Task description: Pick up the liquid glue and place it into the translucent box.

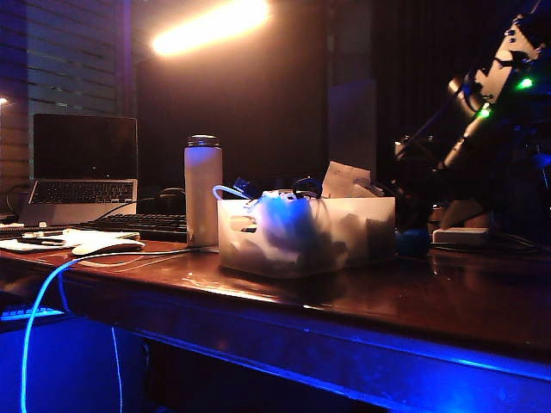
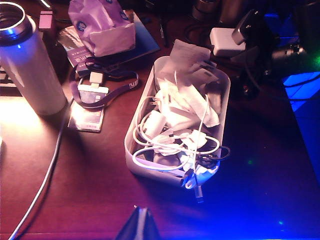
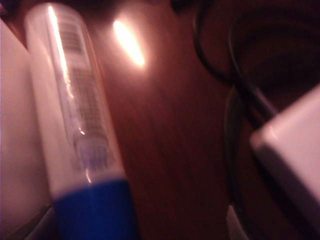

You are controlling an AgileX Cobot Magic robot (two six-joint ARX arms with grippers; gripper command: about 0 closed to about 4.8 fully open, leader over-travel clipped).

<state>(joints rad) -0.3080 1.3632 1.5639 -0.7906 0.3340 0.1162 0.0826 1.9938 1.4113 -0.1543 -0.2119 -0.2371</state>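
Observation:
The liquid glue lies flat on the brown table, a pale tube with a printed label and a blue end, filling the right wrist view. In the exterior view the liquid glue is a small blue shape just past the right end of the translucent box. My right gripper hovers low over the glue's blue end, open, its pale fingertips far apart at the frame's edge. My left gripper is shut and empty, apart from the translucent box, which is full of white cables and paper.
A tall white flask stands left of the box. Behind it are a laptop and a keyboard. A white charger and dark cables lie beside the glue. A tissue pack and a lanyard card lie by the flask.

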